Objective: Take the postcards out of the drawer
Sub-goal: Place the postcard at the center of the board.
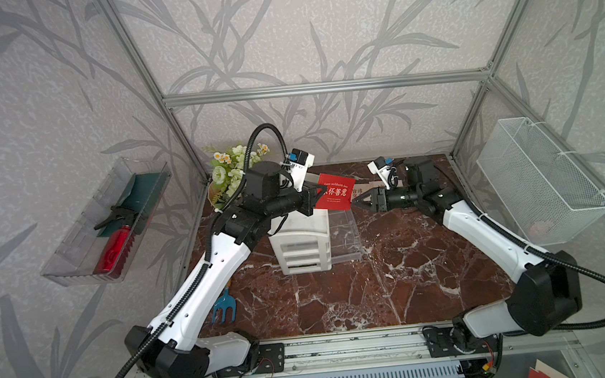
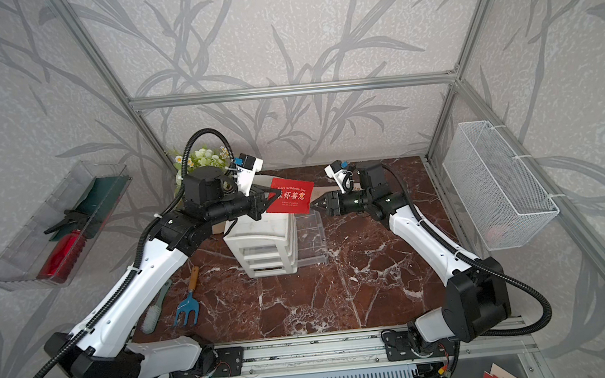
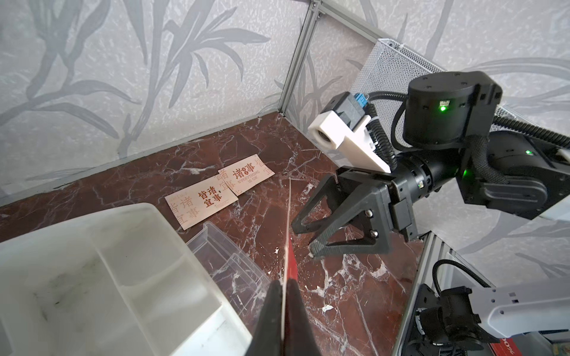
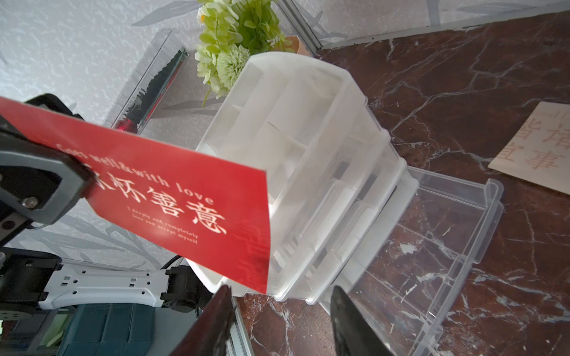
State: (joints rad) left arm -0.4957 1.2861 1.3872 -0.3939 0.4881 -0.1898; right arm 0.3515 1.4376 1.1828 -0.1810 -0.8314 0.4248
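Note:
My left gripper (image 1: 315,195) is shut on one end of the red postcard (image 1: 335,193) with white characters, holding it upright in the air above the white organiser (image 1: 300,242). In the left wrist view the red postcard (image 3: 291,265) shows edge-on between the left gripper's (image 3: 285,285) pads. My right gripper (image 1: 357,203) is open, with its tips just off the card's free edge and nothing between them (image 4: 280,291). The see-through drawer (image 1: 351,255) is pulled out to the right and looks empty (image 4: 490,215). Two beige postcards (image 3: 200,203) (image 3: 246,174) lie overlapping on the marble behind it.
Artificial flowers (image 1: 230,170) stand at the back left. A blue garden fork (image 1: 223,309) and a brush (image 2: 153,315) lie by the left arm. A clear tray (image 1: 75,262) on the left wall holds a red bottle. A wire basket (image 1: 539,180) hangs on the right wall.

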